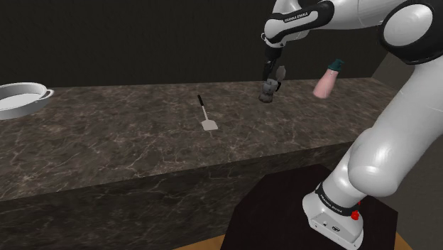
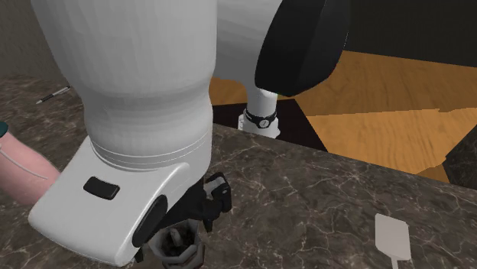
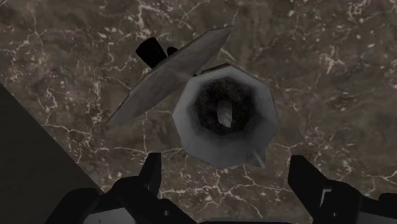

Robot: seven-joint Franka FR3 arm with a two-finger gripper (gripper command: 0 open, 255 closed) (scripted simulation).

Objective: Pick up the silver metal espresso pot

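The espresso pot (image 3: 226, 118) is a grey faceted metal pot standing on the dark marble counter (image 3: 331, 57), seen from above with its lid (image 3: 172, 73) flipped open to one side. My gripper (image 3: 229, 181) hangs just above it, open, its fingers (image 3: 153, 175) spread wider than the pot and not touching it. In the shoulder view the gripper (image 1: 272, 78) points down over the pot (image 1: 268, 91) near the counter's far edge. In the second exterior view the pot (image 2: 178, 248) sits under the gripper (image 2: 197, 218), partly hidden by the arm.
A pink bottle (image 1: 327, 82) with a teal cap stands close by at the shoulder view's right of the pot. A spatula (image 1: 206, 116) lies to the left on the counter (image 1: 128, 142). A white pan (image 1: 18, 98) sits at the far left end.
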